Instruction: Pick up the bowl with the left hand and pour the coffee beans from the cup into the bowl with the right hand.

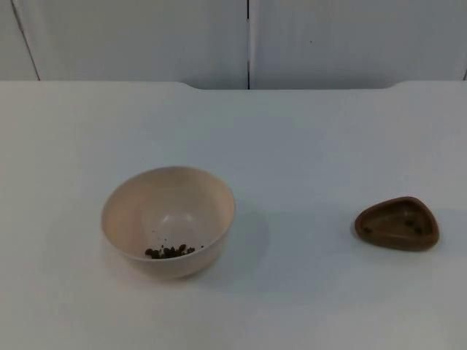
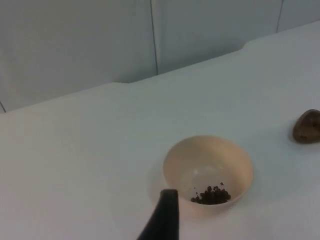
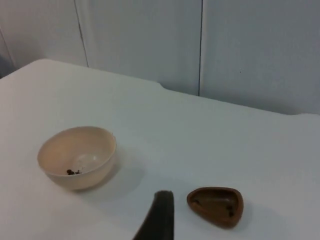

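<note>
Beige bowl (image 1: 168, 221) sits lower left of centre on the white worktop (image 1: 306, 146), coffee beans (image 1: 169, 251) already heaped at its near inner wall. Brown three-cornered cup (image 1: 398, 223) stands well apart at mid right, just a few beans left inside. Left gripper hovers high above the table in the left wrist view, one fingertip (image 2: 165, 215) visible; right fingertip (image 3: 157, 215) is also high above the table. Jaws' state: cannot tell for either. Pour looks done.

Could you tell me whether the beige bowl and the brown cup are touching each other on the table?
Apart. The top view shows the bowl and the brown cup with a wide stretch of bare white table between them; the right wrist view shows the same gap.
</note>
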`<act>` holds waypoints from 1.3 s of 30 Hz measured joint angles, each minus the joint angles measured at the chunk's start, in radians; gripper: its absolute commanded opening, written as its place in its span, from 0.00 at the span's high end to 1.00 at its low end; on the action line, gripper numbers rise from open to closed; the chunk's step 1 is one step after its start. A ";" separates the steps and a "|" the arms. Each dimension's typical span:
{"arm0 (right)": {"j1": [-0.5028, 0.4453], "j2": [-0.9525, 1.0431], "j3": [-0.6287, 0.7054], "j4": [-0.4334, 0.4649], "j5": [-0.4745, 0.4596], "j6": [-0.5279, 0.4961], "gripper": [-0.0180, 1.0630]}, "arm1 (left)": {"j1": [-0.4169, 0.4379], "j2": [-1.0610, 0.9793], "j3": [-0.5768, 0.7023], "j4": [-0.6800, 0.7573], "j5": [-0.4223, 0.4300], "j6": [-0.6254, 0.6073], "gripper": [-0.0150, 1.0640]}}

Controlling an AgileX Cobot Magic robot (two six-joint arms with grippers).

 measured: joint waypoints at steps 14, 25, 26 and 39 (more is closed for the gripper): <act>0.000 -0.008 0.000 -0.061 0.090 0.002 0.26 | 0.000 -0.157 0.157 0.023 0.011 -0.012 0.24; 0.000 -0.008 0.027 -0.107 0.097 0.033 0.26 | 0.000 -0.157 0.188 0.102 0.066 -0.111 0.24; 0.000 -0.008 0.027 -0.108 0.097 0.033 0.26 | 0.000 -0.157 0.188 0.112 0.066 -0.124 0.24; 0.000 -0.008 0.039 -0.108 0.127 0.055 0.26 | 0.000 -0.157 0.188 0.147 0.066 -0.172 0.24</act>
